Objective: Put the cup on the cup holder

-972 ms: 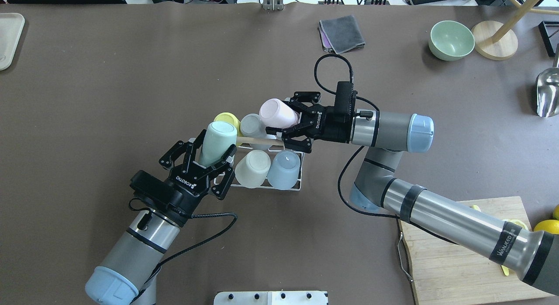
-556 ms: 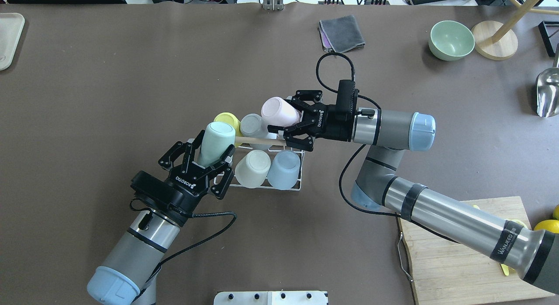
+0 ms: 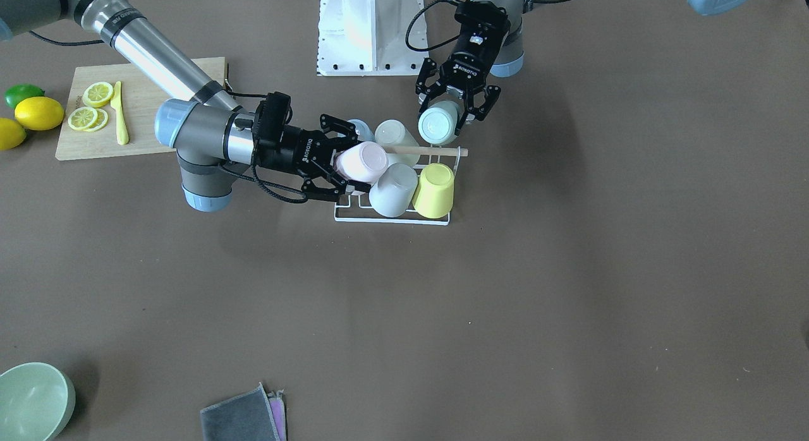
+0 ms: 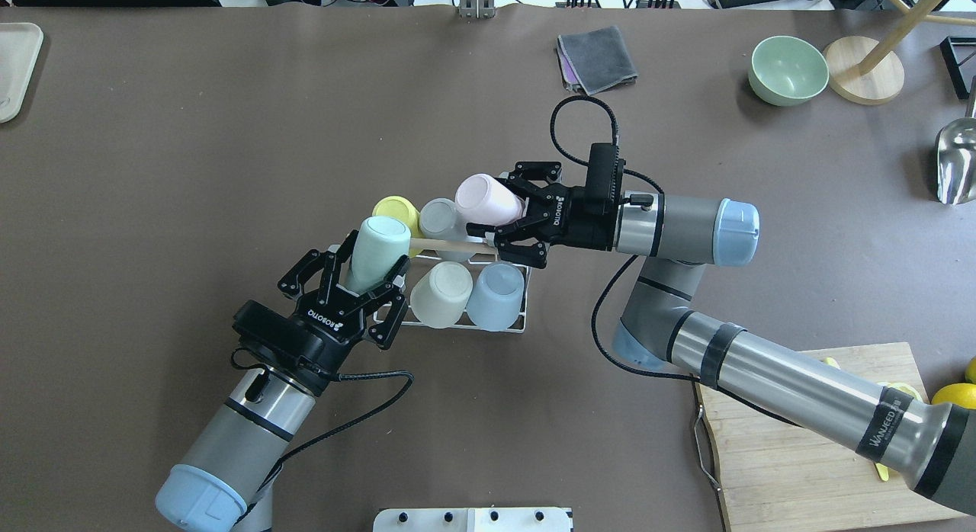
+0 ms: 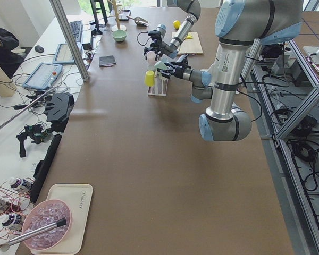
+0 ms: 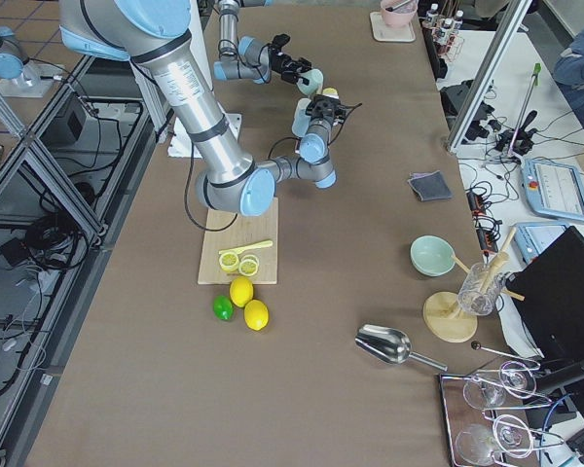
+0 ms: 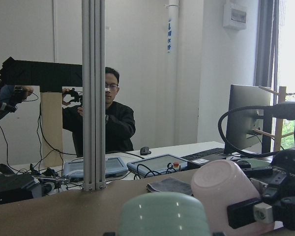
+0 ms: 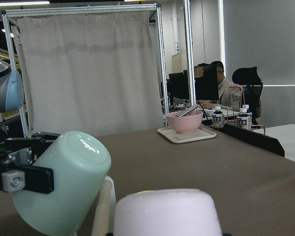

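Over the white wire cup holder (image 4: 454, 247) with its wooden rod, my left gripper (image 4: 371, 259) clamps a mint-green cup (image 4: 380, 246) at the holder's near left corner, my right gripper (image 4: 499, 200) a pale pink cup (image 4: 486, 198) at its far right corner; both cups lean bottoms inward, not yet seated upright, I judge

The pink cup (image 4: 488, 197) and mint cup (image 4: 379, 250) looked smooth, glossy plastic; the rack (image 3: 392, 221) was white wire with a wooden rod (image 3: 442, 151); the bench (image 4: 191, 136) matt brown.
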Controlling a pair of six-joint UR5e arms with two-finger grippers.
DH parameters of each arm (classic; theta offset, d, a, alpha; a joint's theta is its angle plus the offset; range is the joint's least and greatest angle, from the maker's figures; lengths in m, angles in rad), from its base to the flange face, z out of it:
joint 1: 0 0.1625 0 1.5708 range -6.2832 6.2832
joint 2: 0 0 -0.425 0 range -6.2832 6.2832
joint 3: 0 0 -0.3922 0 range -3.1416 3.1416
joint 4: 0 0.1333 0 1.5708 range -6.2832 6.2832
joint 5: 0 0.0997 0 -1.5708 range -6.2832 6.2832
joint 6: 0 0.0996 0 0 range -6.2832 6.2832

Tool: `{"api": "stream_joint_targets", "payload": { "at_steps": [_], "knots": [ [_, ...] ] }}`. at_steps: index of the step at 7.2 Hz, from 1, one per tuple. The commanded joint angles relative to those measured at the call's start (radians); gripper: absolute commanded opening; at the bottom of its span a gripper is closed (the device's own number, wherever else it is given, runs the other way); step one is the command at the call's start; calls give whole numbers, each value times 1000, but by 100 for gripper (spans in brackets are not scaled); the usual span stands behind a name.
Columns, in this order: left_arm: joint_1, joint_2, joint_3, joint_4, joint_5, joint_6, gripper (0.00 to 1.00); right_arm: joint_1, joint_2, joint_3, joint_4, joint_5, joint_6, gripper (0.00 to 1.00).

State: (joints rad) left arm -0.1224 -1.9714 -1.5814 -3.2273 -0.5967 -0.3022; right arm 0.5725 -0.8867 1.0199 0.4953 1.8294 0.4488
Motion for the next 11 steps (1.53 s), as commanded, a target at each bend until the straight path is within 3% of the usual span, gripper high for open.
{"api": "stream_joint_targets", "payload": {
  "at_steps": [1, 3, 4, 5, 8, 10, 11],
  "knots": [
    [1, 0, 11, -3, 0, -2, 0, -6, -8, 6, -6, 13, 40, 100],
    [1, 0, 11, -3, 0, -3, 0, -6, -15, 12, -3, 21, 54, 100],
    [1, 0, 11, -3, 0, -2, 29, -3, -15, 12, -3, 22, 54, 100],
    [0, 0, 12, -5, 0, -2, 97, 0, -15, 12, -3, 24, 54, 100],
    [-2, 0, 8, -5, 0, -2, 97, 75, -3, 14, -10, 83, 59, 100],
    [-55, 3, -67, 7, -20, 5, 97, 177, 8, 32, -68, 219, 211, 100],
    [-104, 5, -115, 41, -82, 3, 97, 220, 11, 37, -137, 282, 220, 100]
  ]
}}
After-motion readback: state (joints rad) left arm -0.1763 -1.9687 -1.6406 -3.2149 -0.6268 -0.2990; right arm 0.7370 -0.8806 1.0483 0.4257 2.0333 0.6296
